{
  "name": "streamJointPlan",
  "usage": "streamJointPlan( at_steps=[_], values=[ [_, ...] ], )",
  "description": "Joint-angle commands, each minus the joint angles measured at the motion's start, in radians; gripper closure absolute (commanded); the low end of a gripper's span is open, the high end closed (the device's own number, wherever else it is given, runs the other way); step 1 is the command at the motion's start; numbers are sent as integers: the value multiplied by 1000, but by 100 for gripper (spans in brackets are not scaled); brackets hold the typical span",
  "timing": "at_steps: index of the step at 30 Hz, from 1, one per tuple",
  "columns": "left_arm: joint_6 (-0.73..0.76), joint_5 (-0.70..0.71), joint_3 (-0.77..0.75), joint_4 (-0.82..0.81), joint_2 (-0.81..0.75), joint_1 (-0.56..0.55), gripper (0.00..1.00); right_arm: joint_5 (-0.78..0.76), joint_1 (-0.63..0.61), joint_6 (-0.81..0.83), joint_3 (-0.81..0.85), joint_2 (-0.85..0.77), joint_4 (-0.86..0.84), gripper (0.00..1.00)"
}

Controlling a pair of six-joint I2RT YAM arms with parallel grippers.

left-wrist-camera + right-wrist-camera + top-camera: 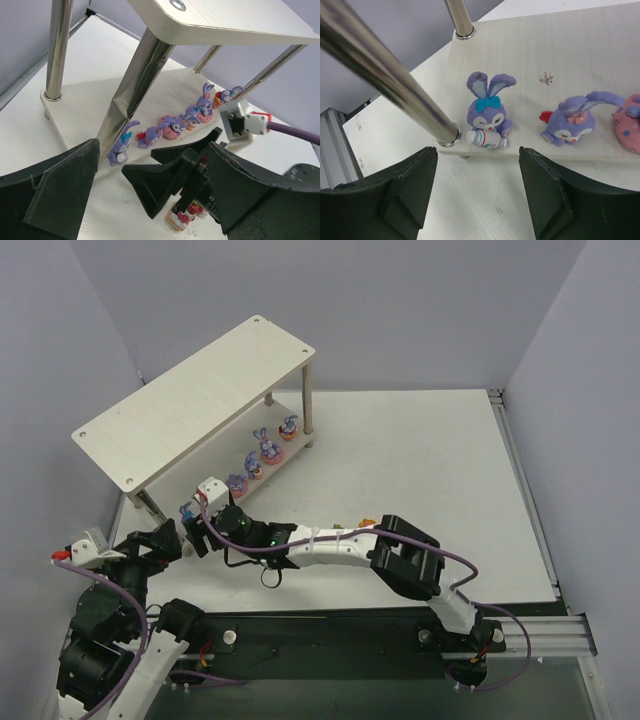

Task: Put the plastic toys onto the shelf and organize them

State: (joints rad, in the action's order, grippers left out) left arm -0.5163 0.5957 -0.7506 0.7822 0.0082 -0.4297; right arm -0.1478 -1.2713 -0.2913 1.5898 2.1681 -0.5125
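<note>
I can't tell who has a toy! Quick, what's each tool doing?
Left tool: open, holding nothing.
Right tool: open, holding nothing; the bunny stands free on the shelf.

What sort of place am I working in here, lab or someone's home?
Probably a lab test cell: plain lavender walls box in a white tabletop, and an aluminium rail runs along its near edge.
</note>
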Motion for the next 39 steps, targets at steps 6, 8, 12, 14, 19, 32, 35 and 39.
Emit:
streamJointPlan(
  at_steps=[6, 8, 12, 14, 19, 32, 35, 39],
  values=[
    [7, 3, -6, -20, -65, -1, 3, -294, -37, -71, -210, -319, 138, 33],
    [7, -4, -4, -20, -60, -1, 3, -358, -40, -124, -266, -375, 170, 33],
    [9, -30, -3, -23, -40, -1, 3, -378, -40, -151, -427, -520, 227, 33],
    [13, -43, -1, -24, -34, -3, 3, -354, -40, -141, -513, -574, 236, 33],
    [33, -95, 7, -40, -17, -1, 3, -320, -49, -129, -617, -623, 287, 33],
    [42, -117, 10, -44, 33, -1, 3, -92, -23, 14, -614, -483, 138, 30],
    [44, -114, 8, -43, 26, -1, 3, -46, -10, 29, -596, -446, 112, 30],
    [44, -106, 10, -43, 16, -1, 3, -6, 16, 41, -588, -412, 85, 30]
  ],
)
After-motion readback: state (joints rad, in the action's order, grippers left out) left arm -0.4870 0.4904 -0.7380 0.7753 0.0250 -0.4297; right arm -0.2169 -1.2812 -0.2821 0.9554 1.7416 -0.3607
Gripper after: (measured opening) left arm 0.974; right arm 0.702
